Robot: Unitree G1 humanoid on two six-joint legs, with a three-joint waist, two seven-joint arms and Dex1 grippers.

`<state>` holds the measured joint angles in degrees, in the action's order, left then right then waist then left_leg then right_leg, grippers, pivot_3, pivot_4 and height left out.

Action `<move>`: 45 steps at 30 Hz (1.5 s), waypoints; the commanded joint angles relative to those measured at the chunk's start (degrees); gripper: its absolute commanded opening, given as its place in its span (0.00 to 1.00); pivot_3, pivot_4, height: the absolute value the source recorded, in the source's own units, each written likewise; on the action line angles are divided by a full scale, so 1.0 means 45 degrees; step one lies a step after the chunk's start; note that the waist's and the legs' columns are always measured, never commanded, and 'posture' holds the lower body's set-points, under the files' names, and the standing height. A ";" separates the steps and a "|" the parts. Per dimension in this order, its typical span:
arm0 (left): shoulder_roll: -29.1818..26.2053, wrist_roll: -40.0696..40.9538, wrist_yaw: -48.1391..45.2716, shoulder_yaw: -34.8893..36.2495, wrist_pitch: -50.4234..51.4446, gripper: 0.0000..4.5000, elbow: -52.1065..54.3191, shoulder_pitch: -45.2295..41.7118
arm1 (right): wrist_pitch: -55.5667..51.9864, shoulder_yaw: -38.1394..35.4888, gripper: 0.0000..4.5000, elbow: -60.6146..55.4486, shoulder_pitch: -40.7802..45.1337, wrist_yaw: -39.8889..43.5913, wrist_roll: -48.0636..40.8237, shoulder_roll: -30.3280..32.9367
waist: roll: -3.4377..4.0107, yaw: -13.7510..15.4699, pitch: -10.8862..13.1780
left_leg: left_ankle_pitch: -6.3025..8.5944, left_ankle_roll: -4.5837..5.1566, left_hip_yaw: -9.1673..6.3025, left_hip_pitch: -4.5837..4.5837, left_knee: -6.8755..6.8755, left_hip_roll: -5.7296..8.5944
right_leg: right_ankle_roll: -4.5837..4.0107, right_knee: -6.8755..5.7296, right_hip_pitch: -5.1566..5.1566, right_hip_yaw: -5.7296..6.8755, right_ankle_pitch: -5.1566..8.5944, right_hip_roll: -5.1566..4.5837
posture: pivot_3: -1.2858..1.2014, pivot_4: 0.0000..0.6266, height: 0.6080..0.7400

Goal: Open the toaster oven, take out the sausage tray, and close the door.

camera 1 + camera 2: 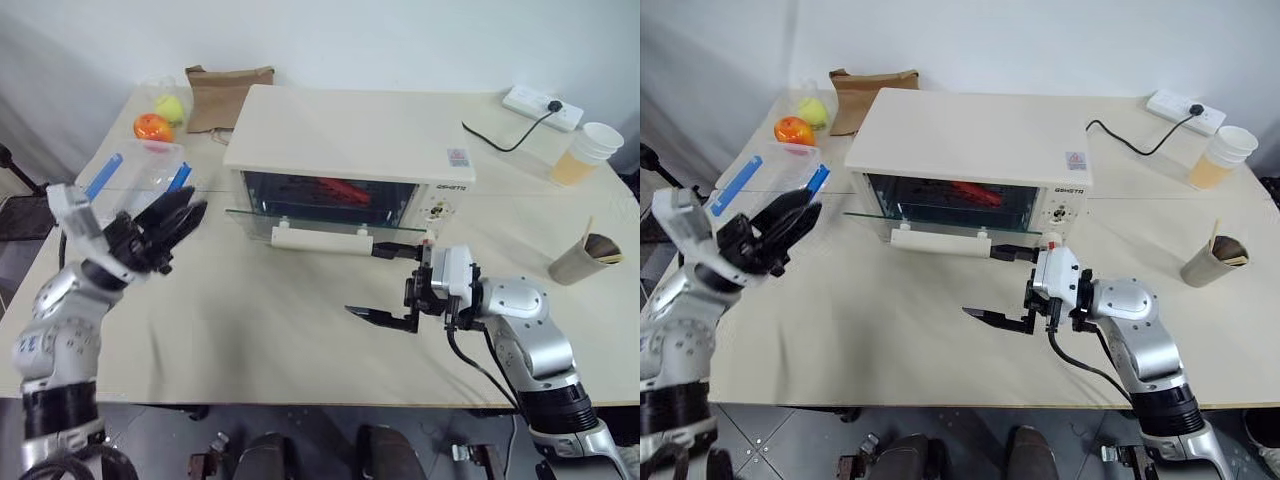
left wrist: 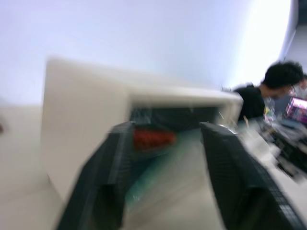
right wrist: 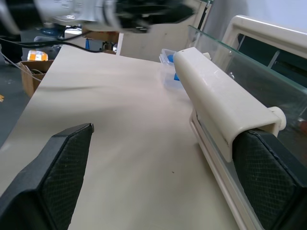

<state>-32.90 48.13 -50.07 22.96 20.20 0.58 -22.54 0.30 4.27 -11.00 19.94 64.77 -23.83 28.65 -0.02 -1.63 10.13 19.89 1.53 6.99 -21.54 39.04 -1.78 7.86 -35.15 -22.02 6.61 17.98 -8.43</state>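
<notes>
The cream-white boxy toaster oven (image 1: 350,135) stands at the middle of the pale table (image 1: 250,330), its wide glass door (image 1: 310,218) lowered partway so that the cream bar handle (image 1: 322,240) juts out toward the robot. Inside, behind the glass, lies the silver sausage tray (image 1: 325,192) with red-orange sausages on it. The right gripper (image 1: 385,282) points sideways with its two black fingers spread wide, one finger tip tucked behind the handle's end, the other lower over the table, holding nothing. The left gripper (image 1: 165,232) is raised left of the oven, near a clear plastic box with blue clips (image 1: 150,178), fingers narrowly parted and empty
</notes>
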 commanded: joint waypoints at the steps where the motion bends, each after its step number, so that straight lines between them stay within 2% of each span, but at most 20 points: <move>1: 0.0133 -0.0806 -0.0326 -0.0612 -0.0531 0.21 -0.1116 -0.1041 | 0.0551 0.0050 1.00 -0.0519 0.0125 0.0151 -0.0112 -0.0042 | -0.0006 0.0001 0.0004 | 0.0000 0.0000 0.0000 0.0000 -0.0003 0.0000 | 0.0000 0.0001 -0.0001 0.0011 0.0000 0.0000 | 0.52 0.24 1.00; 4: 0.0333 -0.1458 -0.0530 -0.1146 -0.0868 0.00 -0.2101 -0.1792 | 0.0621 0.0055 1.00 -0.0499 0.0107 0.0116 -0.0047 -0.0030 | -0.0012 0.0001 0.0008 | 0.0000 -0.0001 -0.0002 -0.0001 -0.0005 -0.0004 | 0.0000 0.0000 -0.0003 0.0042 0.0000 0.0006 | 0.52 0.24 1.00; 11: 0.0683 -0.2323 -0.1073 -0.1869 -0.1263 0.00 -0.3093 -0.2512 | 0.0716 0.0033 1.00 -0.0525 0.0032 0.0077 0.0062 -0.0002 | -0.0038 0.0005 0.0023 | -0.0001 -0.0001 -0.0002 -0.0002 0.0004 -0.0003 | 0.0000 -0.0006 -0.0001 0.0048 0.0000 0.0006 | 0.52 0.24 1.00; 17: 0.0656 -0.2477 -0.2546 -0.2846 -0.0561 0.00 -0.3254 -0.2480 | 0.0775 -0.0647 1.00 -0.0963 -0.0973 -0.0202 0.0107 0.0629 | -0.0049 0.0121 0.0029 | -0.0001 -0.0001 -0.0019 -0.0002 0.0011 0.0002 | 0.0001 -0.0032 -0.0001 0.0059 0.0000 0.0001 | 0.52 0.24 1.00; 19: 0.0535 -0.2556 -0.2813 -0.2940 -0.0438 0.00 -0.3234 -0.2372 | 0.0742 -0.1110 1.00 -0.1201 -0.1653 -0.0320 0.0031 0.1033 | -0.0051 0.0231 0.0031 | -0.0001 -0.0001 -0.0016 -0.0003 0.0020 0.0006 | 0.0005 -0.0030 0.0003 0.0056 -0.0002 -0.0004 | 0.52 0.24 1.00; 27: 0.0114 -0.3853 -0.4105 -0.3993 -0.1251 0.00 -0.3018 -0.1288 | 0.1456 -0.4651 1.00 -0.1124 -0.6192 -0.0645 0.0174 0.2534 | -0.0056 0.0551 0.0033 | -0.0003 0.0003 0.0000 0.0000 0.0027 0.0007 | 0.0006 0.0017 0.0028 0.0059 -0.0002 -0.0001 | 0.52 0.24 1.00; 32: 0.0331 -0.4636 -0.4139 -0.4415 -0.2138 0.00 -0.3089 -0.0588 | 0.1831 -0.5806 1.00 -0.1044 -0.6704 -0.1294 0.0431 0.2770 | -0.0058 0.0507 0.0034 | -0.0023 0.0013 0.0026 0.0027 0.0029 0.0000 | 0.0005 0.0030 0.0053 0.0040 -0.0002 -0.0001 | 0.52 0.24 1.00; 37: 0.0548 -0.5256 -0.3919 -0.4573 -0.3110 0.00 -0.3197 -0.0005 | 0.1930 -0.5093 1.00 -0.1500 -0.5532 -0.2645 0.1582 0.2505 | -0.0057 0.0330 0.0033 | -0.0038 0.0007 0.0029 0.0062 0.0029 -0.0019 | 0.0000 0.0017 0.0075 0.0021 0.0000 -0.0008 | 0.52 0.24 1.00; 39: 0.0629 -0.5448 -0.3792 -0.4481 -0.3641 0.00 -0.3206 0.0190 | 0.1511 -0.4171 1.00 -0.2023 -0.4799 -0.3342 0.2274 0.2253 | -0.0057 0.0317 0.0033 | -0.0041 0.0009 0.0027 0.0063 0.0029 -0.0038 | 0.0000 0.0007 0.0073 0.0020 0.0000 -0.0020 | 0.52 0.24 1.00; 42: 0.0830 -0.5446 -0.3244 -0.4125 -0.4207 0.13 -0.3095 0.0479 | -0.0312 -0.2047 1.00 -0.3033 -0.3416 -0.4881 0.4329 0.1618 | -0.0055 0.0298 0.0032 | -0.0041 0.0008 0.0023 0.0067 0.0030 -0.0055 | -0.0001 -0.0033 0.0060 0.0020 0.0000 -0.0025 | 0.52 0.24 1.00; 45: 0.1002 -0.4898 -0.2935 -0.3654 -0.4340 0.34 -0.2591 0.0752 | -0.1010 -0.0850 1.00 -0.3388 -0.2401 -0.5307 0.4728 0.1008 | -0.0056 0.0345 0.0032 | -0.0043 0.0005 0.0018 0.0040 0.0035 -0.0048 | -0.0002 -0.0089 0.0008 0.0017 0.0001 -0.0038 | 0.52 0.24 1.00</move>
<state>-28.52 24.62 -64.05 4.48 1.67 -13.56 -19.53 -3.37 -0.35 -23.57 8.03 42.26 -3.05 33.73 -0.27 -0.07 10.28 19.69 1.55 7.04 -21.38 39.21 -1.97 7.85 -35.56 -21.99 6.70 17.98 -8.61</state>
